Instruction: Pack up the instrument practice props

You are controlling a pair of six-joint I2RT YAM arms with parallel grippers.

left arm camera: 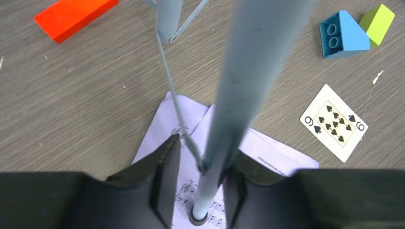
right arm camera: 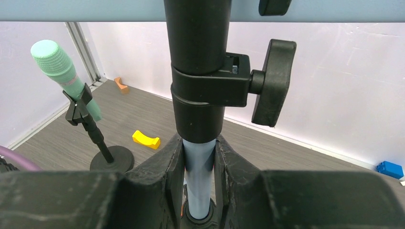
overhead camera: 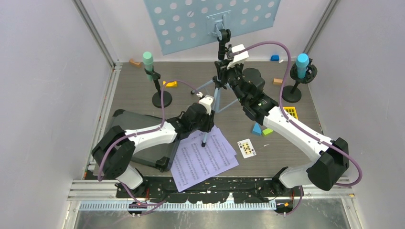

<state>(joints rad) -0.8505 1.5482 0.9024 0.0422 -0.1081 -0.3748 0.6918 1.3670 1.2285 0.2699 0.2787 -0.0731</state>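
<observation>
The pale blue perforated music rack stands on its tripod at the table's middle. My right gripper is shut on the rack's blue pole, just under the black clamp collar. My left gripper is open. Its fingers straddle the near tripod leg, with a gap on the left side. The leg's foot rests on the lilac sheet-music pages. The green microphone and the blue microphone sit on black round-based poles.
A playing card and blue and green blocks lie right of the pages. An orange block, a yellow block and a blue block are scattered. A dark flat case lies under the left arm.
</observation>
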